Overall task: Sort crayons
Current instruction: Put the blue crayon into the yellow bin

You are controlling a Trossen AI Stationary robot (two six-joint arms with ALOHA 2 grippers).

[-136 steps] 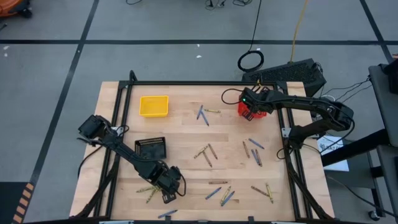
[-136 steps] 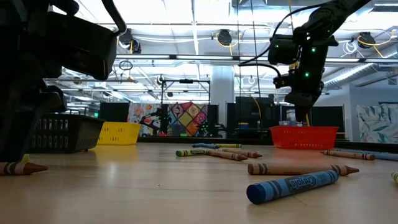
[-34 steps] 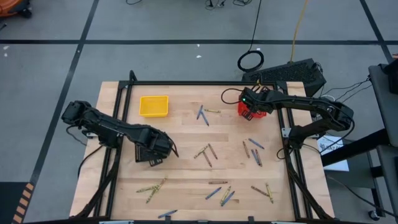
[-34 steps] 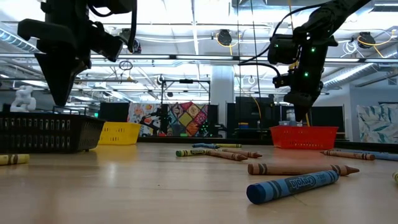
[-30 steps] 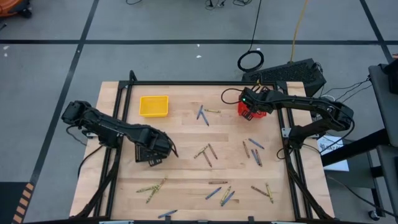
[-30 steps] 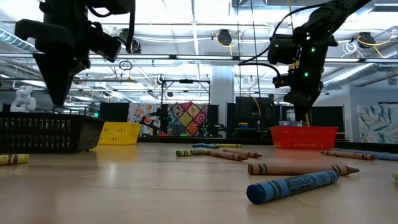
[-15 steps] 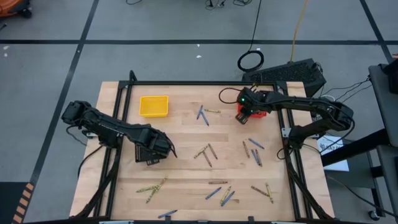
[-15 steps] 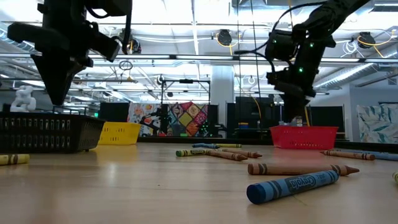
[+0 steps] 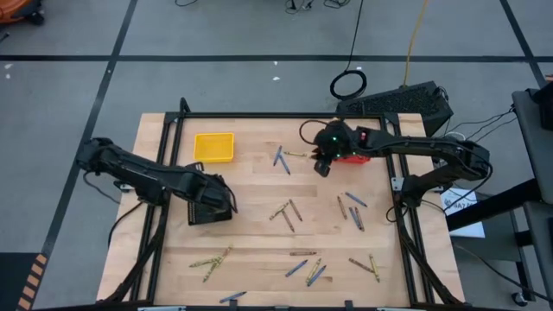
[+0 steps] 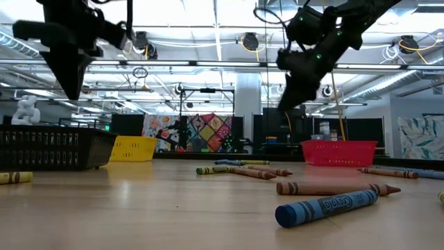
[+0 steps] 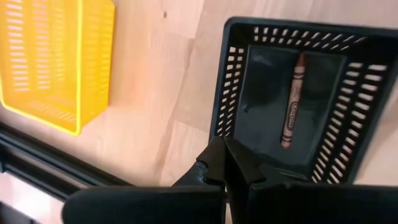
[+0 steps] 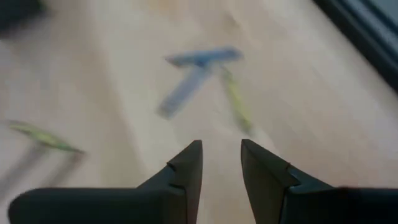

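Observation:
Crayons lie scattered on the wooden table: a blue pair (image 9: pixel 281 158) with a yellow-green one (image 12: pixel 236 106) beside it, a brown group (image 9: pixel 286 212), and more near the front edge (image 9: pixel 307 269). One brown crayon (image 11: pixel 292 99) lies flat in the black basket (image 11: pixel 233 81). My left gripper (image 11: pixel 224 165) hangs shut above that basket's rim (image 9: pixel 203 212) and holds nothing. My right gripper (image 9: pixel 321 167) hovers open and bare between the red basket (image 9: pixel 356 157) and the blue pair (image 12: pixel 196 68).
A yellow basket (image 9: pixel 213 147) stands at the far left of the table. A blue crayon (image 10: pixel 326 206) and a brown one (image 10: pixel 336 187) lie close to the low camera. Black frame rails run along the table's left, right and far edges.
My right gripper has swung from above the red basket toward the table's left and risen a little, its fingers still apart. My left gripper has risen slightly above the black basket and has closed.

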